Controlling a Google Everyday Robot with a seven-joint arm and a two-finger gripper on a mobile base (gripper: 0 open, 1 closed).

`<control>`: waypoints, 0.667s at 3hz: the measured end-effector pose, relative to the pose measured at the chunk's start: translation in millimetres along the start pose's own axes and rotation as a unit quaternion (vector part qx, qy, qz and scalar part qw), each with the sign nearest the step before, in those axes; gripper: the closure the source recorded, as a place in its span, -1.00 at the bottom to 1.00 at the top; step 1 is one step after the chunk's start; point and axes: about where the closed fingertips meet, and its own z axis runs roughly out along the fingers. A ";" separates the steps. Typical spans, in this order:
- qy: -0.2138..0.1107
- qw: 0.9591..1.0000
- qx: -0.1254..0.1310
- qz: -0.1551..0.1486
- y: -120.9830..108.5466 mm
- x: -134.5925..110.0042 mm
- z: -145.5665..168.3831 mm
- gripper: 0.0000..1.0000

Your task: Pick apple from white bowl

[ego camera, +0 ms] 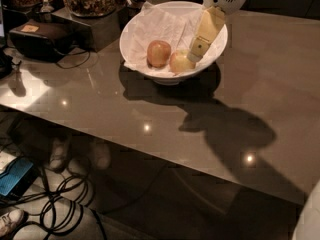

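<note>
The glossy grey-brown tabletop [150, 109] carried a white bowl [165, 75] near its far edge, standing upright on a small foot. Left of the bowl stood a dark box [95, 29]. Farther left lay a black case [37, 36], with a thin cable [75, 64] looping beside it. The gripper [197, 49] reached down into the bowl's right side.
</note>
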 end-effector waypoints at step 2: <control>-0.009 0.999 -0.016 0.046 -24.5 -13.4 25.8 -0.63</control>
